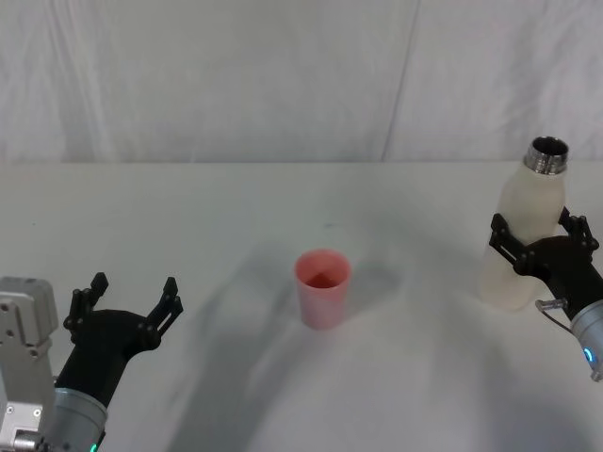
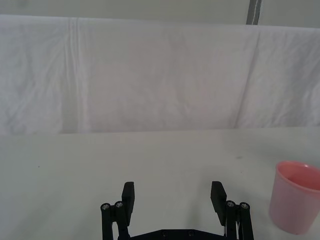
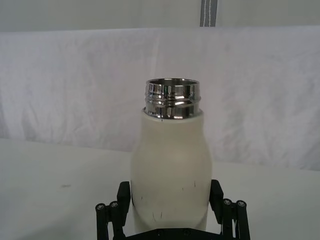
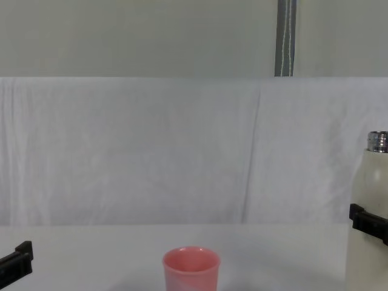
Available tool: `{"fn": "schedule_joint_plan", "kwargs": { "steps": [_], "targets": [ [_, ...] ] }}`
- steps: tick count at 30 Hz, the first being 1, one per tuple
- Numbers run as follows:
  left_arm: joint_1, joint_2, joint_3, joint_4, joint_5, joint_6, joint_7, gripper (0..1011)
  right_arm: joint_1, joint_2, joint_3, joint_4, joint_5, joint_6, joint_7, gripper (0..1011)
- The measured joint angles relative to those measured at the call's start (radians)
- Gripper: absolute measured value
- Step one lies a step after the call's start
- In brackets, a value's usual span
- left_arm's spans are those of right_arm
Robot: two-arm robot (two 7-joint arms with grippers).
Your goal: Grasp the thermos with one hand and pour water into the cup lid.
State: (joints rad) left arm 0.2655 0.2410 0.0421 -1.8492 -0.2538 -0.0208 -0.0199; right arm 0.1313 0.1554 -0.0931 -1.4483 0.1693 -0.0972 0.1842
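Head view: the right gripper (image 1: 539, 240) is open around the upright thermos (image 1: 524, 235) mid-body at the table's (image 1: 236, 217) right, well apart from the central cup (image 1: 323, 287); the left gripper (image 1: 130, 301) hovers spread and empty. Right wrist view: the smooth, rigid bottle looks slippery and likely heavy, so the waist suits. Chest view: a white cloth (image 4: 151, 151) backs the table.

I observe a white table (image 1: 236, 217). The pink cup lid (image 1: 323, 287) stands upright near its centre; the thermos (image 1: 524, 247) stands upright at right.
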Motion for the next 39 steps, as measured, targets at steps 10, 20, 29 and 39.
{"fn": "schedule_joint_plan", "kwargs": {
  "steps": [10, 20, 29, 39],
  "targets": [
    [0.000, 0.000, 0.000, 0.000, 0.000, 0.000, 0.000, 1001, -0.022, 0.008, 0.000, -0.022, 0.001, 0.010, 0.001, 1001],
    [0.000, 0.000, 0.000, 0.000, 0.000, 0.000, 0.000, 1001, -0.036, 0.013, -0.003, -0.035, -0.002, 0.017, 0.002, 1001],
    [0.000, 0.000, 0.000, 0.000, 0.000, 0.000, 0.000, 1001, -0.059, 0.017, -0.001, -0.050, -0.005, 0.026, 0.000, 1001],
    [0.000, 0.000, 0.000, 0.000, 0.000, 0.000, 0.000, 1001, -0.090, 0.036, 0.006, -0.078, -0.008, 0.038, 0.003, 1001]
  ]
}}
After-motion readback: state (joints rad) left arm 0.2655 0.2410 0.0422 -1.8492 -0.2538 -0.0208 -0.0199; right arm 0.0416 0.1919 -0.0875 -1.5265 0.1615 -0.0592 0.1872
